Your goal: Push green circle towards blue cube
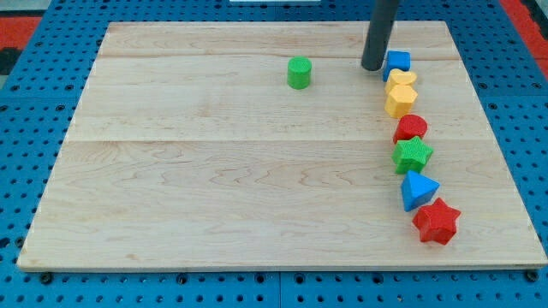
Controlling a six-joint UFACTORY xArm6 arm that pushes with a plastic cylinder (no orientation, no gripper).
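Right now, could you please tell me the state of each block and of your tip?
My tip: down on the board, just left of the blue cube, right of the green circle.
Green circle: upright, alone.
Blue cube: heads the right-hand column.
Yellow heart: below the cube.
Yellow hexagon: next down.
Red block: partly hidden.
Green star: next.
Blue triangle: next.
Red star: last.

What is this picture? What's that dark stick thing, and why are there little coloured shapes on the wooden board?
The dark stick is a robot arm's rod. Its tip slides on the wooden board to push blocks; it holds nothing. One camera looks down at the board. The tip sits just left of the blue cube. The green circle stands alone, further left. Below the cube runs a line: yellow heart, yellow hexagon, a red block, green star, blue triangle, red star.
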